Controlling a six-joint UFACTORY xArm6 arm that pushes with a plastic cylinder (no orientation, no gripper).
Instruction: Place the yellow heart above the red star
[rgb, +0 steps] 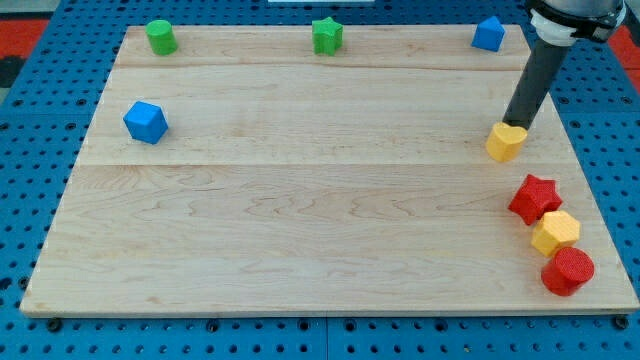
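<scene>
The yellow heart (505, 141) lies near the board's right edge, at mid height. The red star (534, 198) lies below it and slightly to the right, with a clear gap between them. My tip (518, 124) touches the heart's upper right side; the dark rod slants up to the view's top right.
A yellow hexagon (555, 232) and a red cylinder (567, 270) sit just below the red star. A blue block (488, 34), a green star (326, 36) and a green cylinder (160, 37) line the top edge. A blue cube (146, 122) sits at the left of the wooden board (300, 200).
</scene>
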